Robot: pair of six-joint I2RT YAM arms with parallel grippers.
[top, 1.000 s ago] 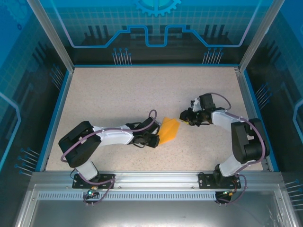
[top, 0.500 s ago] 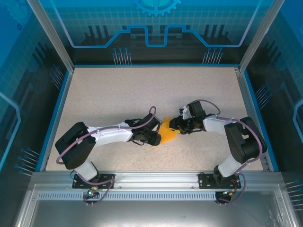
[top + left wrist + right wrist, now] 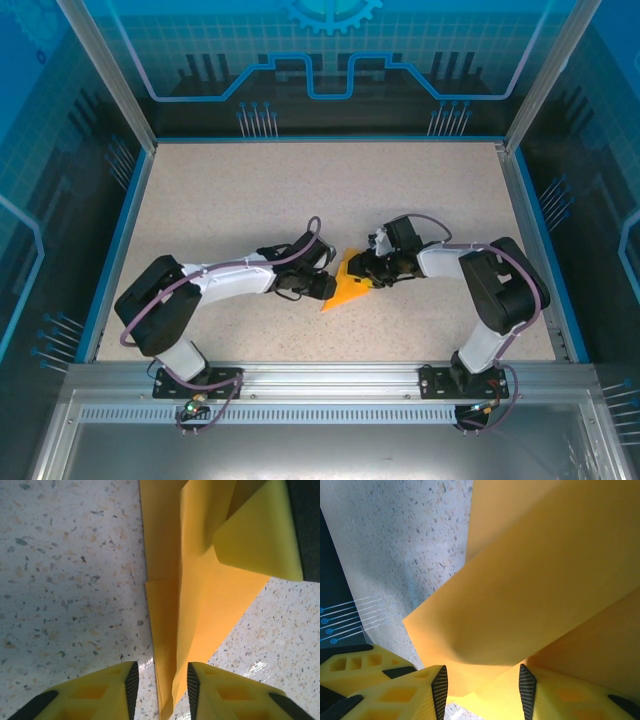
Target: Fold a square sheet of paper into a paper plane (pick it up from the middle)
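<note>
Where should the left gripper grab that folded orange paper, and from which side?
Probably the narrow creased end of the orange paper, coming in along the crease from the left gripper's side: there the layers stack into a ridge lying between its open jaws, while the far flap curls loose.

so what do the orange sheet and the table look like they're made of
The orange sheet looks like thin matte paper: it holds sharp creases and one flap curls softly. The table seems a hard speckled top, maybe stone-look laminate, slightly glossy, with pale glints near the paper; its exact material is unclear.
</note>
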